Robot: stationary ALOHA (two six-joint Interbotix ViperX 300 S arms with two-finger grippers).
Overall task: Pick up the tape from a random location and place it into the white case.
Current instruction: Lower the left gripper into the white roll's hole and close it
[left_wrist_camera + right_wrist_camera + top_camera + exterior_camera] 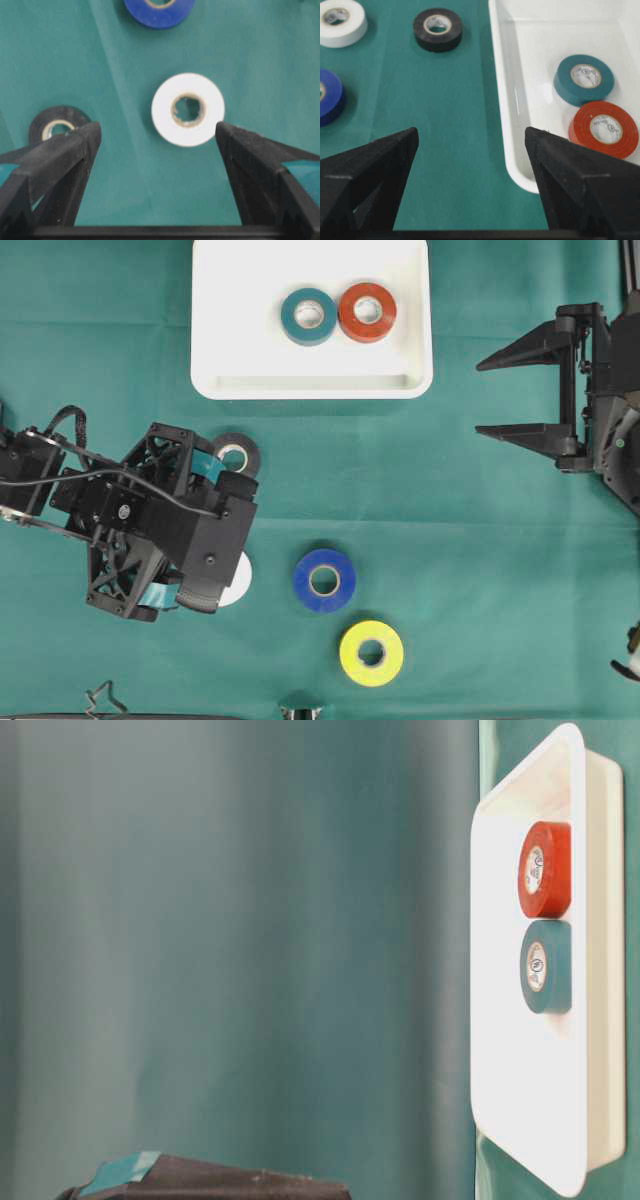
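Observation:
The white case (220,300) lies at the back with a teal roll (308,316) and a red roll (367,312) in it. A white tape roll (165,107) lies flat on the green cloth. My left gripper (157,131) is open above it, and the roll sits just ahead of its right fingertip. From overhead this gripper (232,535) covers most of the white roll (240,585). A black roll (237,454) lies beside its other finger. My right gripper (482,398) is open and empty, right of the case.
A blue roll (324,580) and a yellow roll (371,652) lie on the cloth at front centre. The right wrist view shows the case's rim (500,100) close to my right gripper (471,134), with the teal roll (565,85) and red roll (580,132) inside.

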